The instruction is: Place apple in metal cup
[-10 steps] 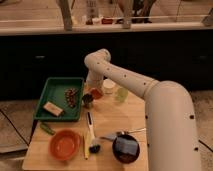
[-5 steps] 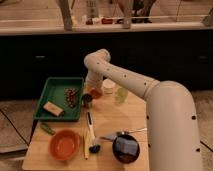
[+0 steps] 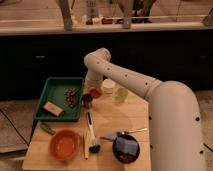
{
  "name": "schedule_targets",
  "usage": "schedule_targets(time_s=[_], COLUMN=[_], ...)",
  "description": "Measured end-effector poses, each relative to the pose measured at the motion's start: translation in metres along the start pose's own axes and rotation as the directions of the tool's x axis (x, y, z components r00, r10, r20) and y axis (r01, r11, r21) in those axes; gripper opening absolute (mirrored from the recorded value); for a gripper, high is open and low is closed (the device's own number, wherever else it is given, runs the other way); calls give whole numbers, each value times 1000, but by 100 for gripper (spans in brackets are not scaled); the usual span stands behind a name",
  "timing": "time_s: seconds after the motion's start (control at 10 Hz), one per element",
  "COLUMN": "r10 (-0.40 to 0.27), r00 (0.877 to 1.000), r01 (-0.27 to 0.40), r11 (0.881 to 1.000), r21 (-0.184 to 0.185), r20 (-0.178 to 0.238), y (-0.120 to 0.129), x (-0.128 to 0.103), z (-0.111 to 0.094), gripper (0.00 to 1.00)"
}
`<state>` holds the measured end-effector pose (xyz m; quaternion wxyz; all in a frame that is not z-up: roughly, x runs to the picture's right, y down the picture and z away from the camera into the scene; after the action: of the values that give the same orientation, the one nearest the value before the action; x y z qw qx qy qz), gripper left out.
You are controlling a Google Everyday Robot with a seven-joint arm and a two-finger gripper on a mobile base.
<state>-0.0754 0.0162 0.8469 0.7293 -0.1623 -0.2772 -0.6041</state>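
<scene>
Gripper (image 3: 92, 86) at the end of my arm sits just left of the frame's centre, pointed down at the back of the wooden table (image 3: 120, 125). I cannot tell how far open it is. The apple (image 3: 95, 93) shows as an orange-red spot right under its tip, though I cannot say whether I have hold of it or it only rests there. The metal cup (image 3: 87, 101) stands just below and a little left of the apple in the frame, close against the right wall of the green tray (image 3: 56, 85).

My worry is the offset — the apple does not look centred over the cup mouth, and the two seem much alike in width. Let go from here, I judge it could strike the rim, tip the light cup, or roll off toward the white cup (image 3: 108, 86) or the pale green cup (image 3: 120, 95).

Against half a second ago, I see almost nothing changed — arm, apple and cup lie in the same places.
</scene>
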Motion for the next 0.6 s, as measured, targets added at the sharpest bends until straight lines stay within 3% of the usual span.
schedule_targets(time_s=[0.4, 0.6], r10=[-50, -72], r00=[999, 997], r01=[50, 72], r11=[999, 997], r21=[18, 32], r20=[12, 23], y=[-19, -25], x=[-5, -8], z=[0, 1], gripper=[0, 9])
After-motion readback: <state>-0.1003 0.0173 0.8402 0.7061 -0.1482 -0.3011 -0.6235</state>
